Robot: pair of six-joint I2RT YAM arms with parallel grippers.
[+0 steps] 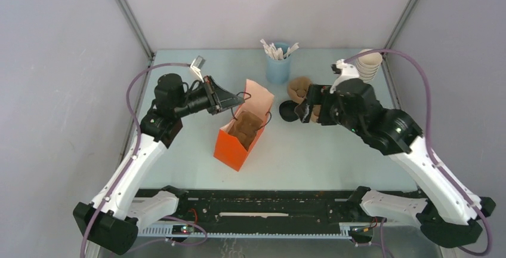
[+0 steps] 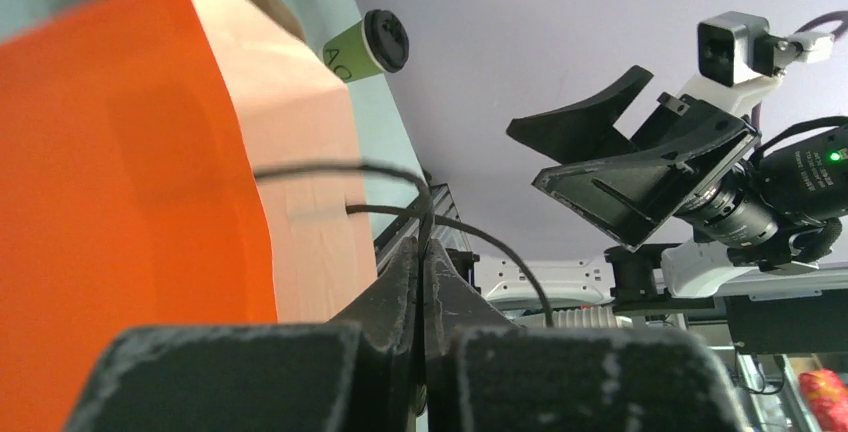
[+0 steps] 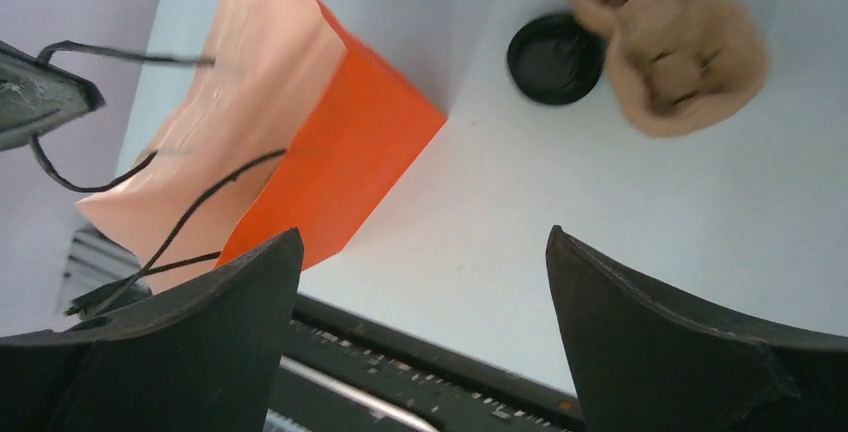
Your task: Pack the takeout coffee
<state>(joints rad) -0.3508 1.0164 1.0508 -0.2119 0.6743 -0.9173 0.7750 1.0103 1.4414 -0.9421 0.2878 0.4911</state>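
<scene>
The takeout coffee [image 2: 368, 45], a green cup with a black lid, stands on the table beyond the orange bag [image 2: 130, 162]. A loose black lid shows in the top view [image 1: 288, 110] and the right wrist view [image 3: 555, 57]. My left gripper [image 1: 238, 98] is shut on the bag's black cord handle [image 2: 425, 247] and holds the bag's mouth open. A brown pulp carrier [image 1: 246, 128] sits inside the bag [image 1: 235, 147]. My right gripper [image 1: 302, 113] is open and empty [image 3: 422, 235], raised just right of the loose lid.
A second brown carrier [image 1: 298, 88] lies beside the loose black lid and shows in the right wrist view [image 3: 665, 47]. A blue cup of stirrers [image 1: 278, 64] stands at the back. A stack of lidless cups [image 1: 370, 64] stands back right. Grey walls enclose the table.
</scene>
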